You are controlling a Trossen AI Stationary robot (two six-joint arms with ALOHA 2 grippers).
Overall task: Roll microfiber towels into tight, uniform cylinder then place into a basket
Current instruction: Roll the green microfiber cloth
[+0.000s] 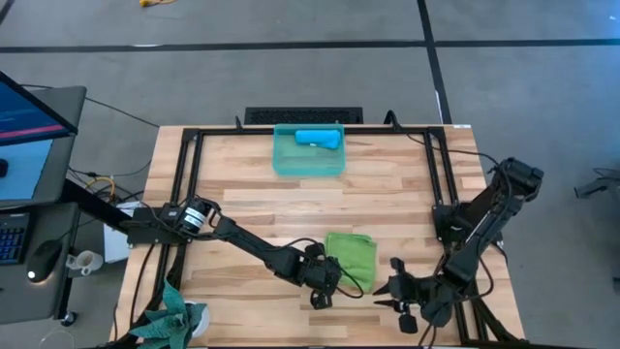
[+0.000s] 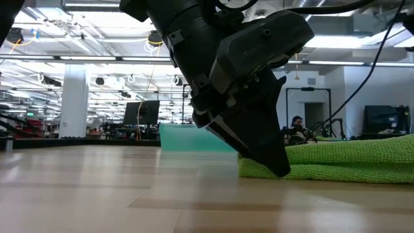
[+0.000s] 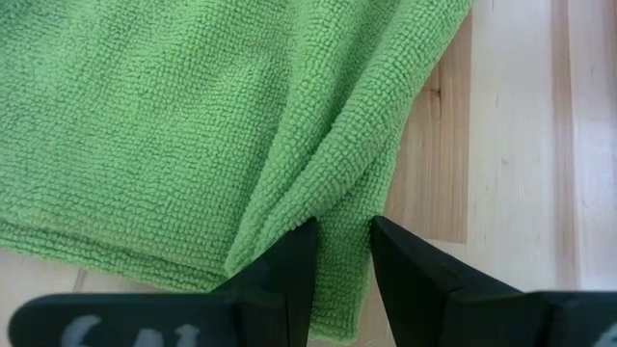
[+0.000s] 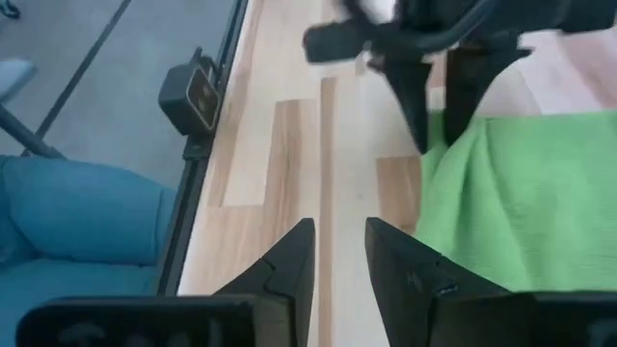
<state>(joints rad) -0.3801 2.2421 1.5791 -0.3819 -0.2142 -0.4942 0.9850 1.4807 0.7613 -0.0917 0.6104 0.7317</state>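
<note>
Lime green microfiber towel lying folded near the table's front edge. Left gripper partly open, fingers straddling a raised fold at the towel's corner. Right gripper just beside, partly open, empty. Blue rolled towel inside teal basket at the far edge.

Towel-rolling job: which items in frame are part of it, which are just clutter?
Job: green towel, at the left gripper; blue rolled towel in the basket.
Clutter: teal cloth at the table's corner; monitor, off the table.
</note>
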